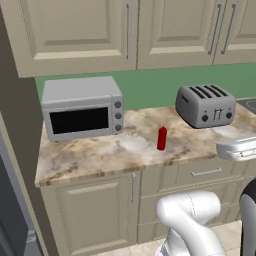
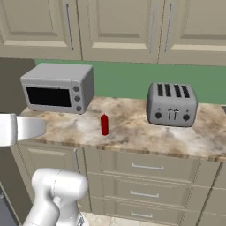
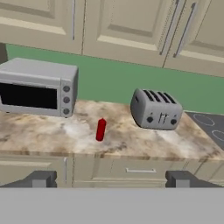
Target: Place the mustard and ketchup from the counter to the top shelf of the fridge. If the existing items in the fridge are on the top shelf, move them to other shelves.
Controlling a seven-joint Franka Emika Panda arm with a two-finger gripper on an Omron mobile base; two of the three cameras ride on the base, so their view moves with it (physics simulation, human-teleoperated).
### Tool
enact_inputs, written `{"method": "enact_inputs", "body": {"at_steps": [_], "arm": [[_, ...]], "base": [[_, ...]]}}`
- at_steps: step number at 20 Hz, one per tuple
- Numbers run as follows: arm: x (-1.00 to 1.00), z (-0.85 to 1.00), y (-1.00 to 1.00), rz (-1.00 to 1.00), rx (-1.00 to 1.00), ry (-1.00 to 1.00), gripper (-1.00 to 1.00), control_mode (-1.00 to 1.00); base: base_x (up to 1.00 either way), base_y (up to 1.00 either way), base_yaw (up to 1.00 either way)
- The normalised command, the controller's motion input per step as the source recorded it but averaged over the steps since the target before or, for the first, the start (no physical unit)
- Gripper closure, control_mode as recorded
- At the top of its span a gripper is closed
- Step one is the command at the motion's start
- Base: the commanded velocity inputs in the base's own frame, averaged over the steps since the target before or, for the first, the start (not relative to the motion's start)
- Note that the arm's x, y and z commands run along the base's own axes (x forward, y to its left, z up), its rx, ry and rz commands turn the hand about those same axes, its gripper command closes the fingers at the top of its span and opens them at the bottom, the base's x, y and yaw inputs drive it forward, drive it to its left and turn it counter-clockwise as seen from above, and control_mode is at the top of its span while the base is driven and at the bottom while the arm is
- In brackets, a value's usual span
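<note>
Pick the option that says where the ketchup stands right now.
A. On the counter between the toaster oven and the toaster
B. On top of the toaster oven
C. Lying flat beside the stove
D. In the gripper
A: the ketchup stands upright on the counter, between the toaster oven and the toaster, touching neither.

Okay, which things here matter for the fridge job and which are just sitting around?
For the job:
- ketchup, upright on the counter
- gripper, open, away from the ketchup

Just there:
- toaster oven
- toaster
- wall cupboards
- stove top
</note>
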Motion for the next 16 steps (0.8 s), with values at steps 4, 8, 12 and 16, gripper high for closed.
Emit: {"method": "enact_inputs", "body": {"at_steps": [4,8,12,16], "arm": [[0.0,0.0,0.0,0.0,0.0,0.0,-1.0,1.0],[0.0,0.0,0.0,0.0,0.0,0.0,-1.0,1.0],[0.0,0.0,0.0,0.0,0.0,0.0,-1.0,1.0],[0.18,-0.22,-0.4,0.0,0.0,0.28,-1.0,-1.0]], "base": [[0.02,-0.12,0.06],[0.0,0.0,0.02],[0.01,-0.05,0.0],[0.0,0.0,0.0]]}}
